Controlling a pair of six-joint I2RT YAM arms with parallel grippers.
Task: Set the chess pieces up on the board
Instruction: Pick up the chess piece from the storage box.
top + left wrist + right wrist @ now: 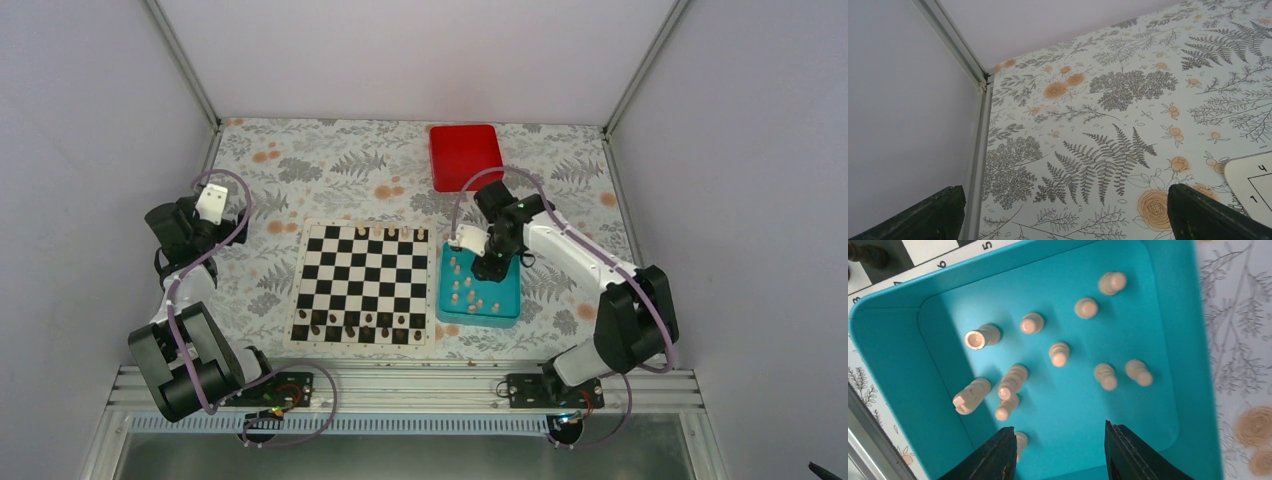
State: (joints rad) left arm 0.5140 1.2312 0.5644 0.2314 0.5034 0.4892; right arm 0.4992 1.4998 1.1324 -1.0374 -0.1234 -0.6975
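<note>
The checkered board [365, 275] lies mid-table, with a few cream chess pieces [378, 233] on its far row. Several more cream pieces [1059, 354] lie and stand in the teal tray [893, 355] just right of the board. My right gripper [1058, 427] hovers over the far part of that tray, open, with bare tray floor between its fingers. One piece [1021, 440] sits right beside the left finger, half hidden by it. My left gripper [1064, 192] hangs wide open and empty over the patterned cloth left of the board's corner [1253, 185].
Dark brown pieces [350, 322] fill the board's near rows. A red box [465, 155] sits at the back, behind the teal tray [505, 300]. The enclosure's walls and metal frame [980, 125] bound the table on the left.
</note>
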